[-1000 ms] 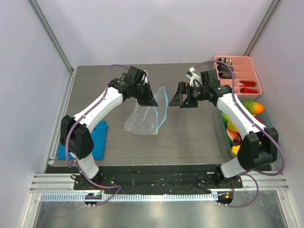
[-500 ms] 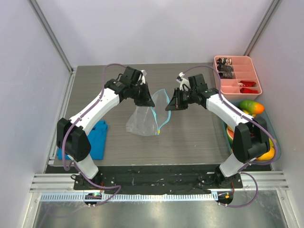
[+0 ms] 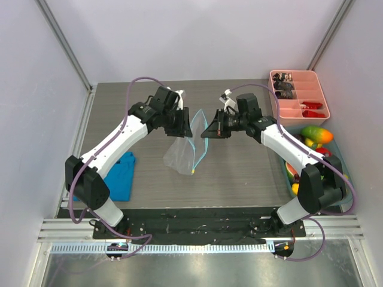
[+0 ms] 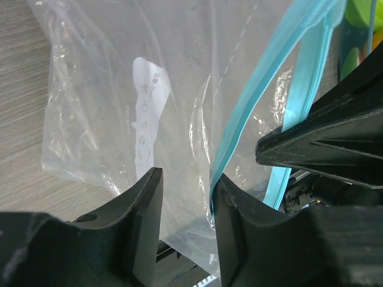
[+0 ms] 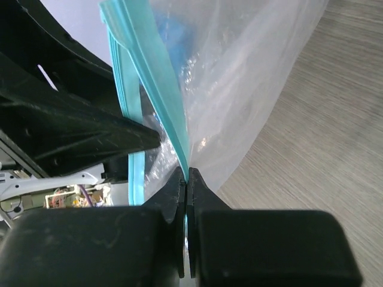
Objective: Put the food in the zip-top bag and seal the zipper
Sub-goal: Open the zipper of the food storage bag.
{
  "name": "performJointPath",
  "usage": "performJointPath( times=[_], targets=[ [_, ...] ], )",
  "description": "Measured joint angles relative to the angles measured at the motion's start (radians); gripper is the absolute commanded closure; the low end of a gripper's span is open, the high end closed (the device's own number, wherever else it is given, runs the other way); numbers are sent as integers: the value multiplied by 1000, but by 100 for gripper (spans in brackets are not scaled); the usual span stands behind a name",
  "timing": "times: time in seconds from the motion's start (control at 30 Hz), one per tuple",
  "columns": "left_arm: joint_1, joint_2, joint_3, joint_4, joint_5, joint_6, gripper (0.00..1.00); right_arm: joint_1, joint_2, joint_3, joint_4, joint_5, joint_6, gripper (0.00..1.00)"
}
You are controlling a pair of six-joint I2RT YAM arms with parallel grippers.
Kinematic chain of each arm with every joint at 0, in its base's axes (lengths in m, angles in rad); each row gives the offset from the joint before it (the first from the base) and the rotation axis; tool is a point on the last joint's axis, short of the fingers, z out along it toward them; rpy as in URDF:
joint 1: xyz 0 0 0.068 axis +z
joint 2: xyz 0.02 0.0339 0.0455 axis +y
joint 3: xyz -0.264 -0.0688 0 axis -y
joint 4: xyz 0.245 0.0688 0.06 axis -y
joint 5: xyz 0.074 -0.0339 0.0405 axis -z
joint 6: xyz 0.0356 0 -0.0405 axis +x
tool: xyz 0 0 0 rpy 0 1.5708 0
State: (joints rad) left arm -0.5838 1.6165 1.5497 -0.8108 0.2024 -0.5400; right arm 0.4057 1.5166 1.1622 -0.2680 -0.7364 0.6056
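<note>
You are risking a dropped bag here. Your right gripper (image 5: 187, 176) is pinching only the thin zipper (image 5: 152, 66), and if that strip slides out, nothing else is carrying the load. Its jaws are pressing fully together on the teal strip. Your left gripper (image 4: 187, 179) is standing part open: clear film is passing loosely through the gap, and the zipper is brushing one finger without being clamped. A second risk is the mouth folding shut, since only one lip is being held firmly. The bag (image 3: 181, 156) is hanging between the two grippers, its lower corner drooping toward the table (image 3: 239, 173). It is looking empty. The food (image 3: 316, 134) is sitting well to the right of the bag, in a bin (image 3: 285, 170), so filling and sealing are both waiting.
</note>
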Motion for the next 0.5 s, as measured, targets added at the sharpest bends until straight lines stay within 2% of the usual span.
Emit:
performJointPath(
  times=[0.2, 0.37, 0.4, 0.5],
  targets=[
    [-30, 0, 2, -22, -2, 22, 52, 7, 0, -1, 3, 16, 25, 99],
    [-52, 0, 2, -34, -9, 28, 55, 8, 0, -1, 2, 32, 43, 99],
    [-56, 0, 2, -34, -10, 29, 56, 8, 0, -1, 3, 32, 47, 99],
    [-60, 0, 2, -35, -11, 31, 80, 10, 0, -1, 3, 32, 53, 99]
  ],
)
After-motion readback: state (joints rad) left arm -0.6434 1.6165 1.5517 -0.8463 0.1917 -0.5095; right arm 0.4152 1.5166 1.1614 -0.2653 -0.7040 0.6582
